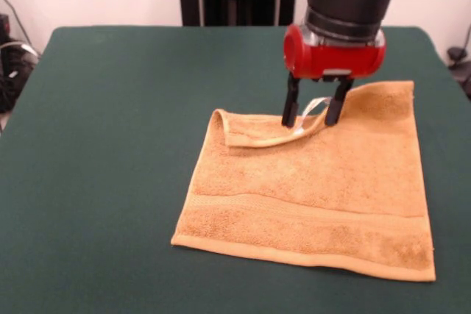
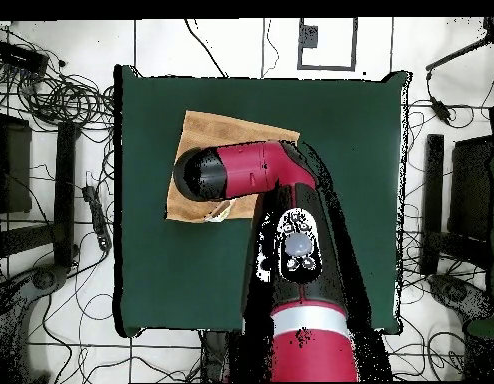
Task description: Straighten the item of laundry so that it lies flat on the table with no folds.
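Observation:
The golden-orange towel (image 1: pixel 316 196) lies on the dark green table (image 1: pixel 110 145), right of the middle. Its near part is flat, with a woven border band across it. Its far edge is folded over toward me in a narrow strip (image 1: pixel 257 131), and the far left corner curls up. My gripper (image 1: pixel 313 119) stands straight down over that folded edge, fingers apart and tips well above the cloth. The small white tag (image 1: pixel 315 105) shows between the fingers. In the overhead view the towel (image 2: pixel 226 135) is partly hidden under my arm (image 2: pixel 241 170), and the gripper is hidden there.
The table (image 2: pixel 341 150) has wide bare green cloth to the left of the towel in the front view. The towel's right edge lies close to the table's right edge. Cables and stands lie on the floor around the table (image 2: pixel 61 100).

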